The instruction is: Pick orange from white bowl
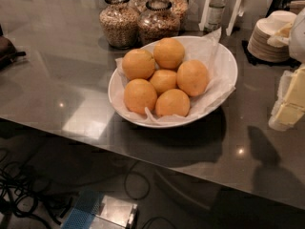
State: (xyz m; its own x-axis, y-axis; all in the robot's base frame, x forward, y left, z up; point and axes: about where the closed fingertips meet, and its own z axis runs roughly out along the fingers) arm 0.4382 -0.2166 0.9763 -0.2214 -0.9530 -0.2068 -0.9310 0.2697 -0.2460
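Observation:
The white bowl, wide, shallow and lined with crinkled white paper, stands on a glossy grey counter at the centre of the camera view. Several oranges are piled in it. One orange lies on the right side of the pile and another orange at the front left. My gripper shows as pale cream parts at the right edge, to the right of the bowl well above its rim height and apart from it. It touches no orange.
Glass jars of grains and a bottle stand behind the bowl. A stack of small pale dishes sits at the back right. The counter's front edge runs below the bowl, with cables on the floor.

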